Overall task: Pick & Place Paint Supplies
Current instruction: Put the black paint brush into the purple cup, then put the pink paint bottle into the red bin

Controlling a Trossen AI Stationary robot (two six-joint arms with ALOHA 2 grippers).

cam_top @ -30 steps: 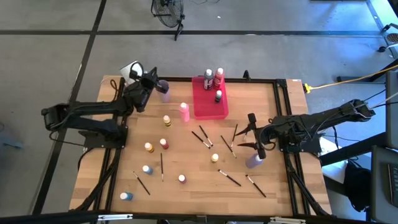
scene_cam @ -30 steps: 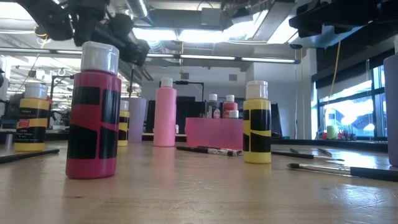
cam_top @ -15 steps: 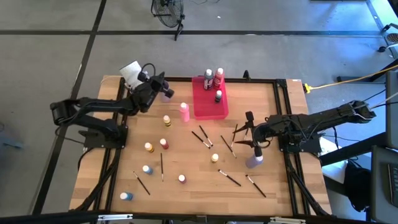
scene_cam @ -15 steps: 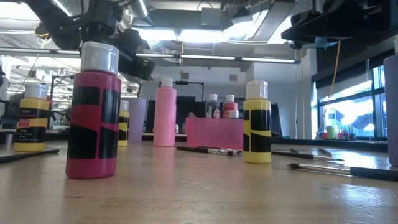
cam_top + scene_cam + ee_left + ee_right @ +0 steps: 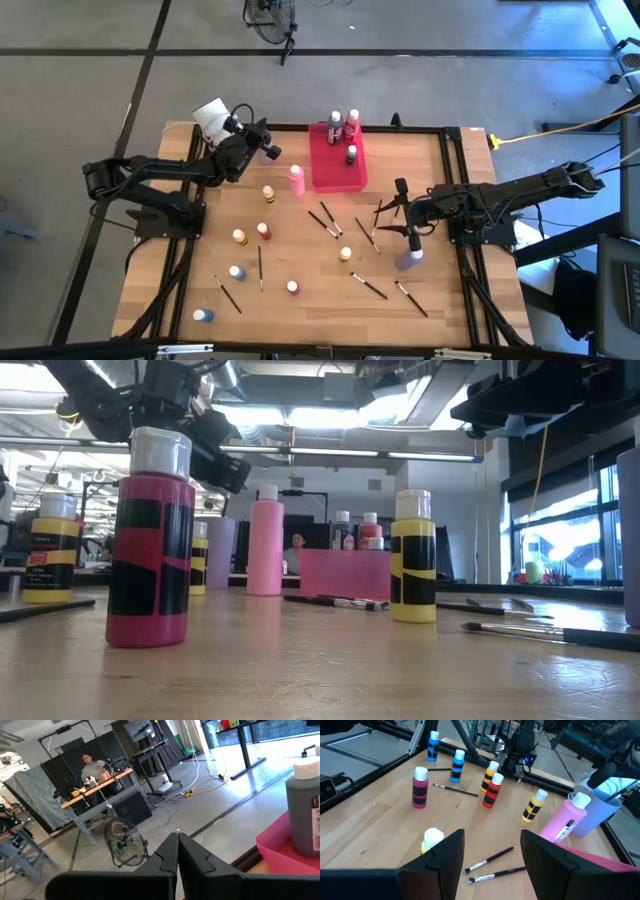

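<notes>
In the high view your left hand [image 5: 268, 150] is in the upper left part of the frame, above the far edge of the table [image 5: 300, 255], close to the lilac cup [image 5: 220, 552]. Its two fingers [image 5: 172, 855] are pressed together and hold nothing.

Your right hand [image 5: 400, 212] is right of the centre of the frame, above a group of paintbrushes [image 5: 325, 220]. Its fingers [image 5: 445, 855] are spread, with nothing between them.

The pink-red tray [image 5: 338, 160] stands at the upper middle of the frame, and three bottles [image 5: 343, 128] are inside it at its far end. The pink bottle [image 5: 297, 179] stands just left of the tray, and a yellow bottle [image 5: 268, 193] is near it.

The other small bottles [image 5: 250, 233] are spread over the lower left part of the table, and more brushes [image 5: 368, 286] lie in the lower middle.
</notes>
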